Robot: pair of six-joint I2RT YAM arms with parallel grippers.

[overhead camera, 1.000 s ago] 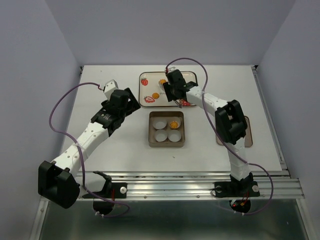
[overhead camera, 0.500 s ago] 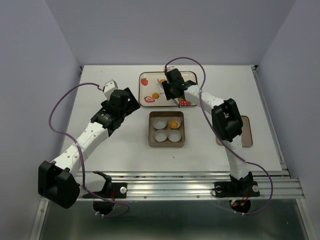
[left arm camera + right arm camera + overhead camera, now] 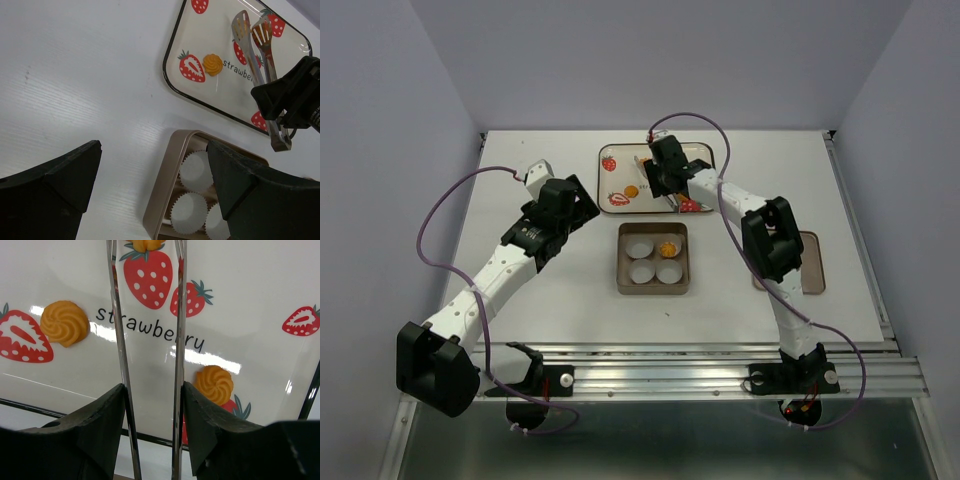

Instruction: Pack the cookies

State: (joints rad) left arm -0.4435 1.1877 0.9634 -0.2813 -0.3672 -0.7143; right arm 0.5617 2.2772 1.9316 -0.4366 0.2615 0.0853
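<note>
At the table's (image 3: 570,310) left side the left arm angles inward, left fingers (image 3: 60,185) spread wide and holding nothing. At mid-table sits a brown baking tin (image 3: 160,185) of white paper cups (image 3: 196,167) — one cup holds one of the cookies (image 3: 667,247). The right arm stretches to the strawberry-print tray (image 3: 215,30) at the far edge, right fingers (image 3: 90,430) clamped on metal tongs (image 3: 120,345). Two more cookies, small, swirled and orange, lie on the tray either side of the tongs — a third shows between the tips.
</note>
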